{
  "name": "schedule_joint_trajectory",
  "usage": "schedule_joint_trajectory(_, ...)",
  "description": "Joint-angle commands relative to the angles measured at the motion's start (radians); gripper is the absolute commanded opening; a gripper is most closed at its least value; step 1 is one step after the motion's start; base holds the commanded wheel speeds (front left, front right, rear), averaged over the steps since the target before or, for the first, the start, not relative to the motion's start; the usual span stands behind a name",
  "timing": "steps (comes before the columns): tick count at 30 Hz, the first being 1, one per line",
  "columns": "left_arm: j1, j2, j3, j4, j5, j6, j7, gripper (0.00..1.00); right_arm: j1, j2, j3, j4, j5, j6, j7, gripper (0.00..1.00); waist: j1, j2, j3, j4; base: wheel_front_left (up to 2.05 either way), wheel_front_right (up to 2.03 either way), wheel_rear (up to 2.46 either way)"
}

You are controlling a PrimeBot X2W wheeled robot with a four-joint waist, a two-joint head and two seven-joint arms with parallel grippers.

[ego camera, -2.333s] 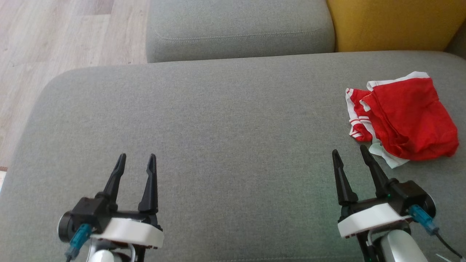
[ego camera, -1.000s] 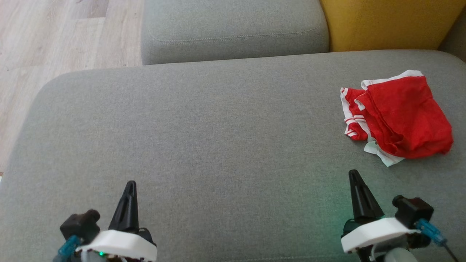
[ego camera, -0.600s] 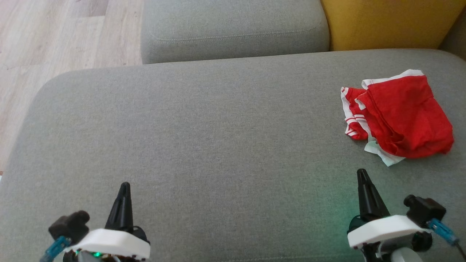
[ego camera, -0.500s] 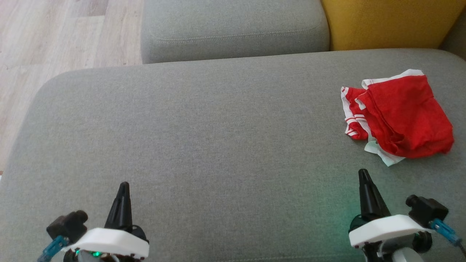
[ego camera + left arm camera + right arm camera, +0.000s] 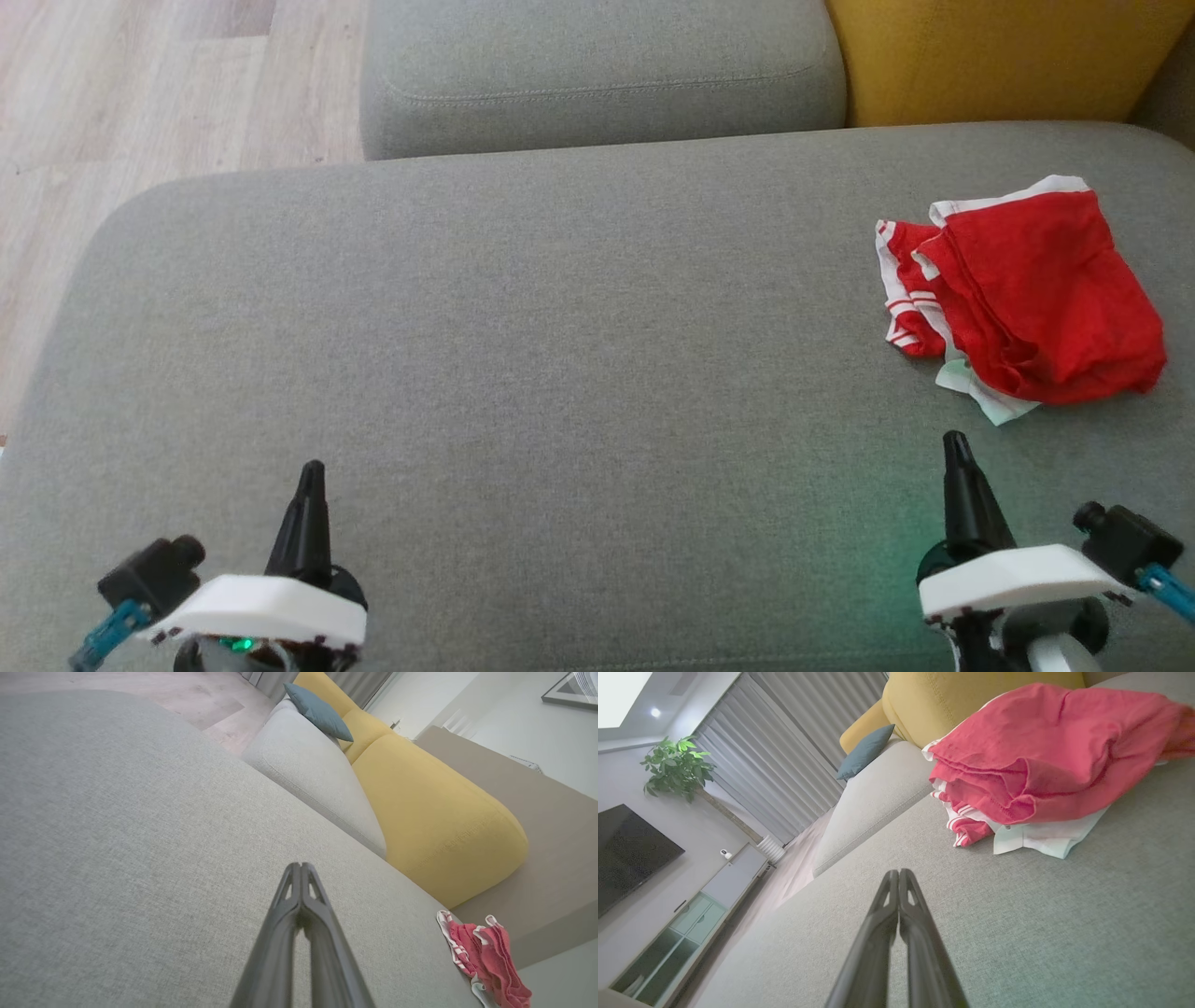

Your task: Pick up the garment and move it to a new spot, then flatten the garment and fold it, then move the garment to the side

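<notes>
Final step, apparently: garment [image 5: 1027, 299] lies folded aside.
Left gripper [image 5: 311, 476] and right gripper [image 5: 956, 448] are empty, jaws together; next move needs only arm withdrawal.

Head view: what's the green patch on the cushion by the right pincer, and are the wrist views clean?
Head view: even daylight; the green tint on the grey fabric sofa cushion beside the shut right pincer looks like indicator-light spill, not a stain. Right wrist view: wide-angle bending, the red white-trimmed garment blurs at the frame's right edge. Left wrist view: same bending, colours washed paler.
</notes>
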Motion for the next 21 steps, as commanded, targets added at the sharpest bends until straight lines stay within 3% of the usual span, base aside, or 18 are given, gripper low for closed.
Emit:
schedule_joint_trajectory(1,-0.062,0.011,0.028,-0.027,-0.018,-0.006,0.003,0.0,-0.063,-0.018,0.002,-0.039,0.021,0.0,0.004,0.0,0.0,0.0,0.0,0.0,0.0,0.0,0.0)
schedule_joint_trajectory(21,-0.092,0.014,0.066,-0.009,-0.252,-0.027,0.064,0.0,-0.076,-0.022,-0.032,-0.052,0.269,0.0,0.061,0.0,0.0,0.0,0.008,0.001,0.0,0.0,0.0)
